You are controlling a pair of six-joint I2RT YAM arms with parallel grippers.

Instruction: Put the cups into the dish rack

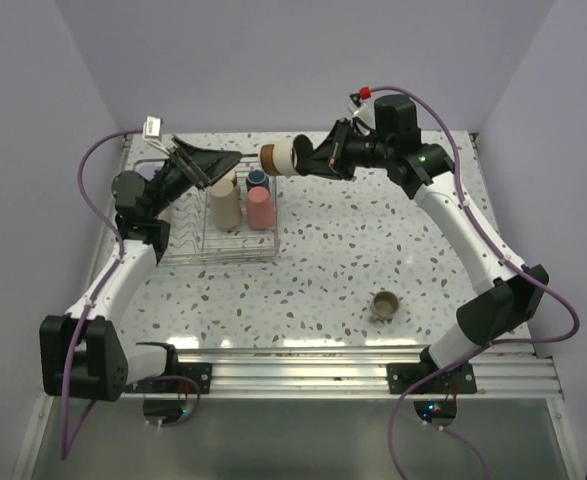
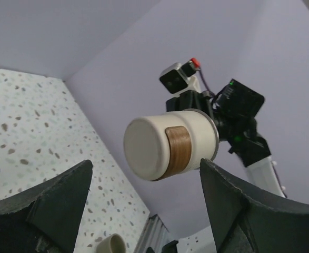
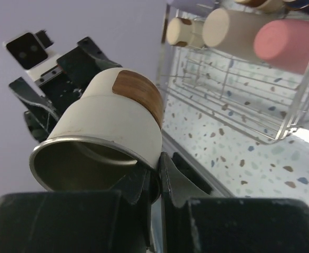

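My right gripper [image 1: 308,160] [image 3: 160,158] is shut on the rim of a cream cup [image 1: 280,157] [image 3: 112,132] with a wood band and a steel lining. It holds the cup on its side in the air, just right of the dish rack [image 1: 188,250] [image 3: 280,126]. The cup's base [image 2: 170,145] faces my left gripper [image 1: 218,165] [image 2: 145,168], which is open, with the cup just beyond its fingertips and not touching them. A beige cup [image 1: 225,205] [image 3: 233,29] and a pink cup [image 1: 261,207] [image 3: 286,45] stand upside down in the rack.
A small olive-tan mug [image 1: 384,305] [image 2: 111,245] stands upright on the speckled table at the near right. A blue-topped cup [image 1: 258,178] sits at the back of the rack. Lavender walls close in the table at the back and sides.
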